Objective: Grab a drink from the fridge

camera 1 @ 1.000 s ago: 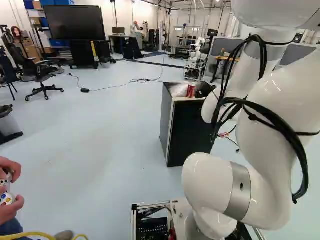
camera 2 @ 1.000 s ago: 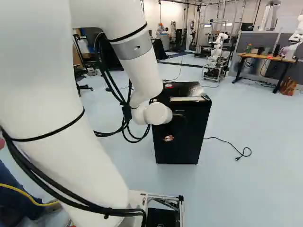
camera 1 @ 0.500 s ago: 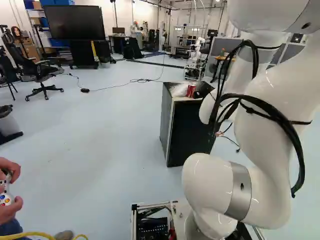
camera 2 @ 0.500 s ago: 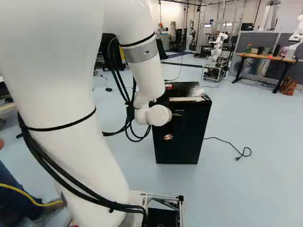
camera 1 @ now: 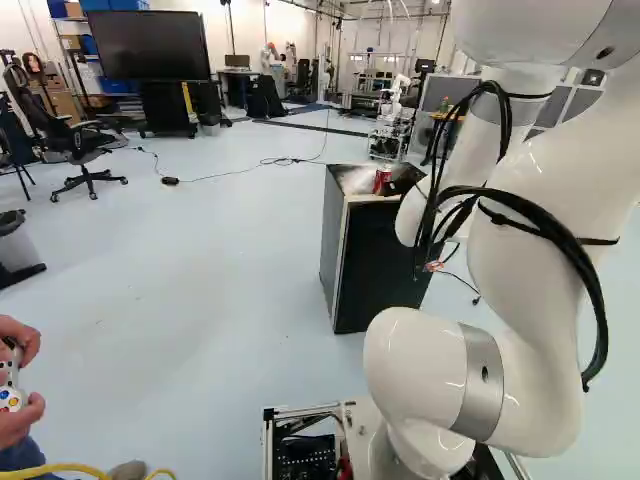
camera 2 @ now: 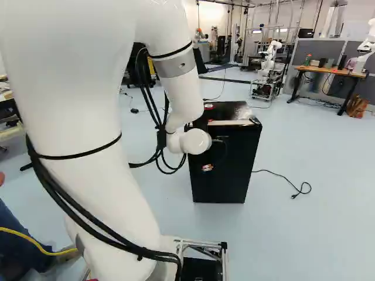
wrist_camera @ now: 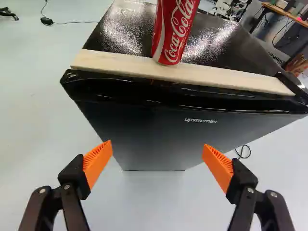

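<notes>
In front of the upper part of the black fridge (camera 2: 231,170), my gripper (camera 2: 210,163) is hard to make out against the dark door in the right base view. In the wrist view the gripper (wrist_camera: 158,161) stands open, its orange pads wide apart with nothing between them. The shut door (wrist_camera: 159,132) lies ahead of it, with a dark lip along the top. A red drink can (wrist_camera: 175,31) stands upright on the fridge top, against a pale wooden strip (wrist_camera: 178,73). The same can (camera 1: 382,181) shows on top in the left base view. The fridge's inside is hidden.
A cable (camera 2: 284,177) lies on the floor beside the fridge. Farther back are another robot (camera 2: 269,61), a wooden desk (camera 2: 331,71) and an office chair (camera 1: 80,150). At the left base view's near left, a person's hands hold a controller (camera 1: 10,385).
My arm has shifted slightly leftward in the left base view; in the right base view its upper part has swung rightward. The fridge and can have stayed put, and so has the base.
</notes>
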Motion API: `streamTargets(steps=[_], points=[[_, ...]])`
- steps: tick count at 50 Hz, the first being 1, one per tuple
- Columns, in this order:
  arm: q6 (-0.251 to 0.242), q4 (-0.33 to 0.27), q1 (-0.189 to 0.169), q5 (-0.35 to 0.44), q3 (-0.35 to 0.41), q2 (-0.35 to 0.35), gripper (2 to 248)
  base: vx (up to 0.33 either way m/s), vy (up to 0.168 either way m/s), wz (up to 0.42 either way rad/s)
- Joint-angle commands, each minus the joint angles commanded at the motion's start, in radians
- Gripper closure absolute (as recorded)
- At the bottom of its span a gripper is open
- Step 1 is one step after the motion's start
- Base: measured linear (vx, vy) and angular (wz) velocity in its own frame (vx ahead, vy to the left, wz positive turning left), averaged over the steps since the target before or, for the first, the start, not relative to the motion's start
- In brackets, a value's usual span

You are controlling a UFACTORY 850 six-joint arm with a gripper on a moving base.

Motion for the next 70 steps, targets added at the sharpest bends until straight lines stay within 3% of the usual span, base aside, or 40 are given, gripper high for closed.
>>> streamTargets(steps=[70], points=[[0.0,0.0,0.046,0.0,-0.13,-0.109,3,0.0,0.0,0.0]])
